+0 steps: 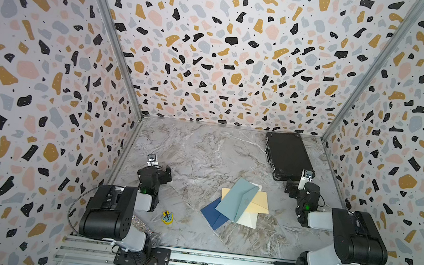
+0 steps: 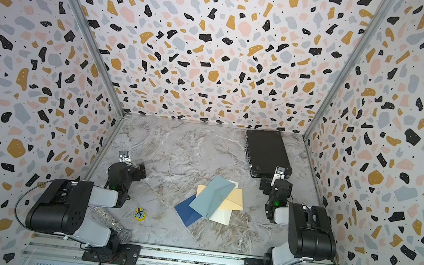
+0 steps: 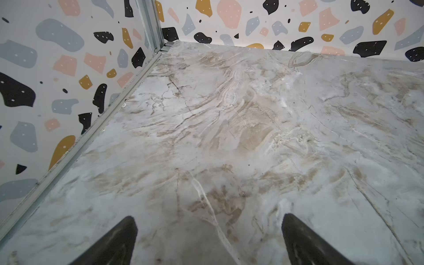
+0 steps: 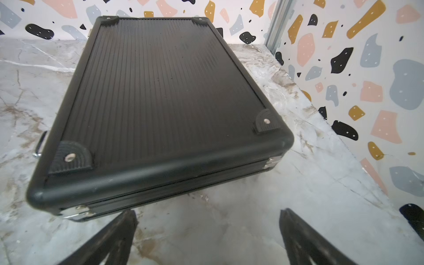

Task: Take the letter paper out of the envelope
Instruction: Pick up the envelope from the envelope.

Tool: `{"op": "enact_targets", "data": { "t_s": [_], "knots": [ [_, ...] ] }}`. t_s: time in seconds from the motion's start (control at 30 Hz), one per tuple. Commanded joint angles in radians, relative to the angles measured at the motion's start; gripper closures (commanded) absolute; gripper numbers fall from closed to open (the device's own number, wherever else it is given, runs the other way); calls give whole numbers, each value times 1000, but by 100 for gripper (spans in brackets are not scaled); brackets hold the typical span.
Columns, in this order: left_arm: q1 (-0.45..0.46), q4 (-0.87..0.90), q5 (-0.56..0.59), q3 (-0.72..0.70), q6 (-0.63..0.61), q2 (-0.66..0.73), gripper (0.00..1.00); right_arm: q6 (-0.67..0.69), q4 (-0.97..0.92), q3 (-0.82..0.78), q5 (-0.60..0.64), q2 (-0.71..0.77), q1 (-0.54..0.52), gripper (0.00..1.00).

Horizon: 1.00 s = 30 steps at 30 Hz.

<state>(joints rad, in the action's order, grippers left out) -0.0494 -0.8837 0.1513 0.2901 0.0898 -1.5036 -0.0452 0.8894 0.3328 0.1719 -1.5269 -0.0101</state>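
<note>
A fanned pile of envelopes lies on the marble table in both top views, nearer my right arm. A light blue envelope [image 1: 236,201] [image 2: 211,199] sits on top, flap shut. Under it are a dark blue envelope [image 1: 213,216], a yellow envelope [image 1: 261,203] and a cream envelope [image 1: 248,219]. The letter paper is hidden. My left gripper [image 1: 165,173] [image 3: 208,220] is open over bare marble, left of the pile. My right gripper [image 1: 292,189] [image 4: 207,215] is open and empty, just before the near end of a black case, behind and right of the pile.
The black ribbed case [image 1: 288,155] [image 4: 158,103] lies shut at the back right, close to the right wall. A small yellow object [image 1: 167,217] sits near the left arm. A glittery microphone [image 2: 111,222] lies under that arm at the front edge. Patterned walls enclose three sides.
</note>
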Motion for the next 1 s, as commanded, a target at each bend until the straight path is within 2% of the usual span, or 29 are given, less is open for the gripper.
{"op": "enact_targets", "data": {
  "t_s": [0.0, 0.97],
  "knots": [
    [1, -32, -13, 11, -13, 6, 1, -5, 3, 14, -2, 11, 4, 0],
    [2, -38, -22, 6, -14, 19, 1, -4, 3, 13, -2, 14, 3, 0]
  ]
}}
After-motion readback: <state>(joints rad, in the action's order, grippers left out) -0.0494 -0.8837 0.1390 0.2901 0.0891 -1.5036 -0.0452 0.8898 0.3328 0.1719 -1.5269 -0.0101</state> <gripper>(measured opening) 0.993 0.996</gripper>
